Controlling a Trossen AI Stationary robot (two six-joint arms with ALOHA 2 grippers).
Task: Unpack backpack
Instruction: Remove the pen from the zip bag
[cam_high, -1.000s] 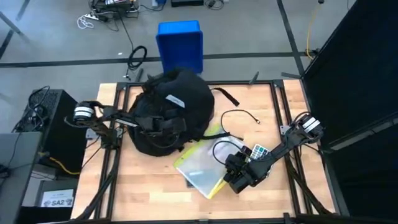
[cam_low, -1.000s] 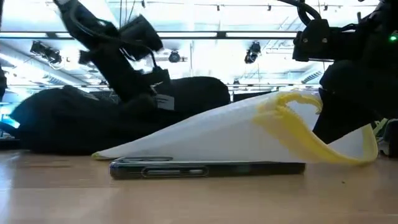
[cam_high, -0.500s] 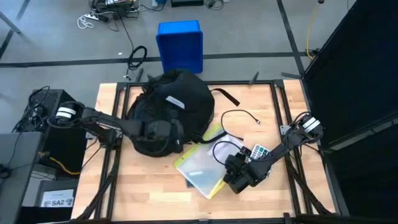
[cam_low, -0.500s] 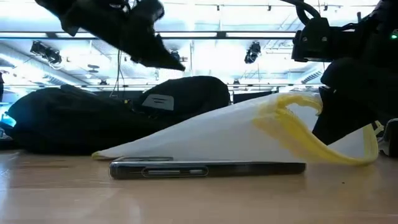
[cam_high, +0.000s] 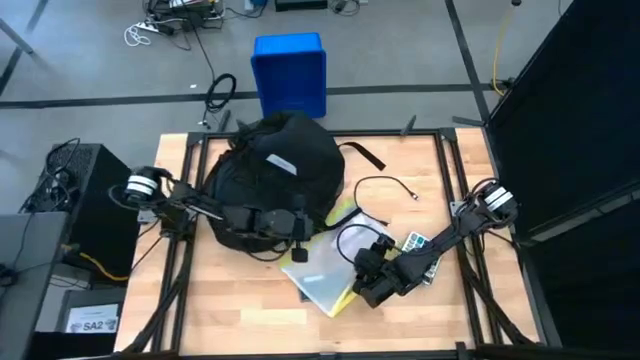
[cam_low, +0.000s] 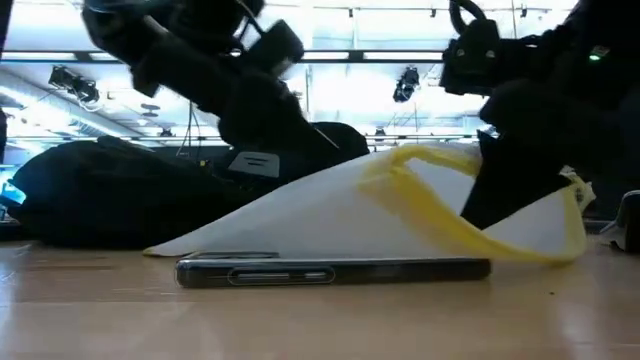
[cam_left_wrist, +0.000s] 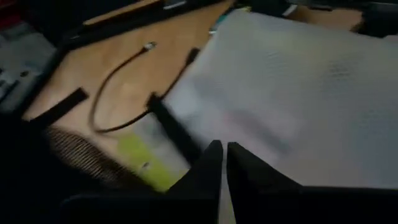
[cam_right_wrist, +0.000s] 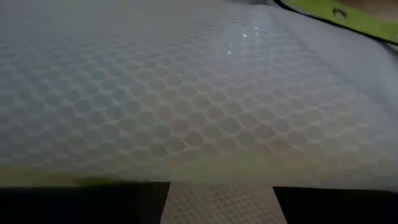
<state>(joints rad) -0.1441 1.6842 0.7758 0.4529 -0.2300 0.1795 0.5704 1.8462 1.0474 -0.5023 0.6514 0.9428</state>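
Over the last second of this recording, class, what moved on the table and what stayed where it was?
The left gripper swung across the backpack toward the translucent yellow-edged pouch. The right gripper shifted slightly along with the pouch. The backpack, black cable and blue box stayed put.

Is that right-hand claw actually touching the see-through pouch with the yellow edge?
Touching. In the low view the pouch has one end lifted off the table at the right gripper, and the right wrist view shows its surface pressed up against the fingers.

Even overhead light on the table (cam_high: 250, 300), soft shadows; ceiling lamps (cam_low: 405, 85) glare low down, arms go silhouette; left wrist view smears dim, right wrist view sits close, soft.
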